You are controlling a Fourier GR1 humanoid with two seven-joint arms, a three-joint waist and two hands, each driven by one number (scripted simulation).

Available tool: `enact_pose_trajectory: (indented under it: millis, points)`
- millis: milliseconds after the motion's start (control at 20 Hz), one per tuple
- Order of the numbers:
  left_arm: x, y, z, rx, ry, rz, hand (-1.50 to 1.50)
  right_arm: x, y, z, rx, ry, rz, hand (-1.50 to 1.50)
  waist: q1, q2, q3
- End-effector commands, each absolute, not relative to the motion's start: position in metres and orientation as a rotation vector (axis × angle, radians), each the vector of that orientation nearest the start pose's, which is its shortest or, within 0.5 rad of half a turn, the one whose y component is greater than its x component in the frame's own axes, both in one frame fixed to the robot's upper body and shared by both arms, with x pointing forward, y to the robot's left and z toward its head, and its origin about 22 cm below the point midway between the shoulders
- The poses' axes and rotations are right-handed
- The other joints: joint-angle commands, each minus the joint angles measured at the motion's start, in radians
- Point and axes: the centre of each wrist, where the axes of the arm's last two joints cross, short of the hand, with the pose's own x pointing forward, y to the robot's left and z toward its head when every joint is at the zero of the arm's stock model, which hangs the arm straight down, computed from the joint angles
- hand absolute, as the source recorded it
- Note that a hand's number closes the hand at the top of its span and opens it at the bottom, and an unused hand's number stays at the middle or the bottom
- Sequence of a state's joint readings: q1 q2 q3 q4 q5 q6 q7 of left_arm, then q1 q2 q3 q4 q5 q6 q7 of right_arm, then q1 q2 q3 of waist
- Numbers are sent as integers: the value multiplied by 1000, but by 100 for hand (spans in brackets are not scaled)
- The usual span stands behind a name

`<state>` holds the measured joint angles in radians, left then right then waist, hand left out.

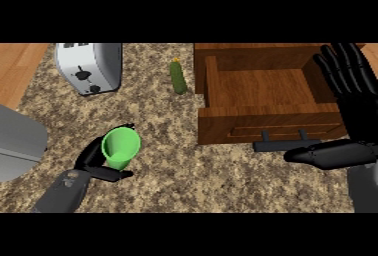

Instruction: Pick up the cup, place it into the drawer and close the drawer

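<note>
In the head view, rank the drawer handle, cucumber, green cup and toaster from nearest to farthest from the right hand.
From the right hand:
1. drawer handle, just beside its thumb.
2. cucumber, left of the drawer.
3. green cup, in the left hand, lower left.
4. toaster, upper left.

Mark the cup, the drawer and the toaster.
cup (120, 143), head view, on the green inside of its open mouth.
drawer (236, 125), head view, on its wooden front panel, left of the handle.
toaster (94, 64), head view, on its grey body.
</note>
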<state>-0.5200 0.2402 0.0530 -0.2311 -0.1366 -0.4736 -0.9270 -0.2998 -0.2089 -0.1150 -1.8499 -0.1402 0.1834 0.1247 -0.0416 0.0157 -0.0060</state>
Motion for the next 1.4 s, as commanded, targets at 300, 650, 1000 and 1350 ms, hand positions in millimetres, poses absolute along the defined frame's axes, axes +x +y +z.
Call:
enact_pose_trajectory:
  millis: [300, 650, 1000, 1350]
  points:
    - [291, 290, -127, -326, -1929, -314, 150, 273, -265, 159, 53, -2002, 289, -150, 6, -3, 1]
    - [299, 271, -126, -234, -2041, 16, 150, 275, -273, 141, 62, -1977, 287, -150, 17, -3, 2]
    - [340, 271, -86, -103, -2121, 192, 150, 283, -266, 164, 50, -1977, 284, -150, 35, -14, 5]
    - [379, 215, -30, -198, -2184, 46, 150, 271, -277, 144, 32, -1962, 254, -150, 50, -23, 7]
